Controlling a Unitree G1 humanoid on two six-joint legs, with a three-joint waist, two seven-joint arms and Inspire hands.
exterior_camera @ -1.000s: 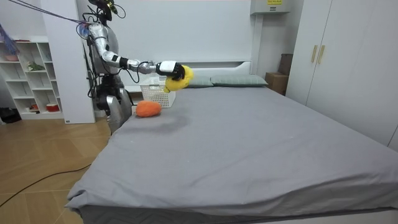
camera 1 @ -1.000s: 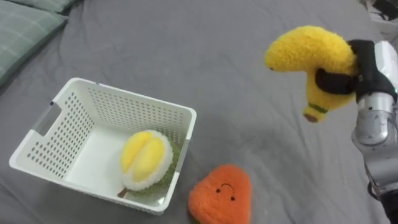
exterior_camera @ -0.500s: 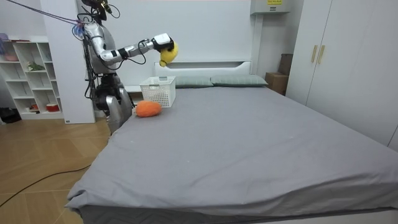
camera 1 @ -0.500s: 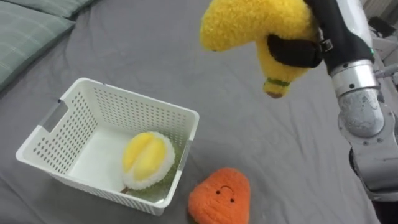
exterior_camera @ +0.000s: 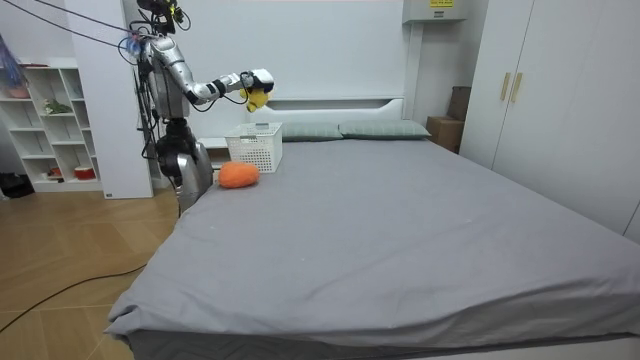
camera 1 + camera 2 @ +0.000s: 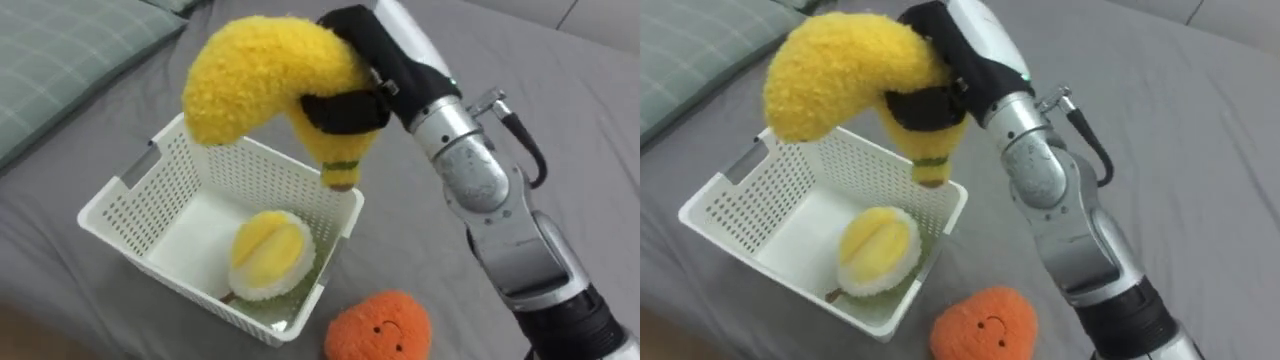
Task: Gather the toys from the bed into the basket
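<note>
The grey bed (image 6: 585, 110) carries a white basket (image 6: 165, 185) near its head-end corner, beside a green checked pillow (image 6: 60, 60). An orange plush toy (image 6: 380, 325) lies just beside the basket, toward the side edge.

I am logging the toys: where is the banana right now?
The banana is held in the right hand, in the air above the basket, in the upper middle of the left eye view.

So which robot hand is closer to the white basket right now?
Right. The right robot hand, curled round the plush banana, hangs above the white basket; the left robot hand is nowhere near it.
</note>
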